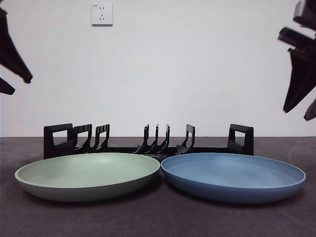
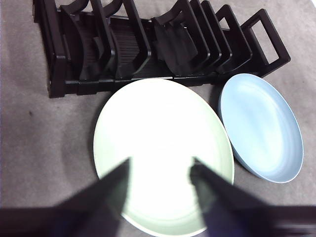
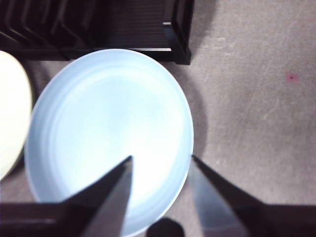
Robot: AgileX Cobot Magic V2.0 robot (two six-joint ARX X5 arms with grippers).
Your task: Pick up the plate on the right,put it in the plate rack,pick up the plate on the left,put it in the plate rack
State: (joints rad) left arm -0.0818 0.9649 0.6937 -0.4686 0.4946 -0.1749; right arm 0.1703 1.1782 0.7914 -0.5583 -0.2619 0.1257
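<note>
A blue plate lies flat on the right of the dark table, a green plate on the left, their rims nearly touching. Behind both stands the long black plate rack, no plate in its slots. My right gripper hangs open high above the blue plate, nothing between its jaws; it shows at the top right edge. My left gripper hangs open above the green plate, seen at the top left edge. The rack lies beyond that plate.
A white wall with a socket rises behind the table. Bare grey tabletop spreads to the right of the blue plate and in front of both plates.
</note>
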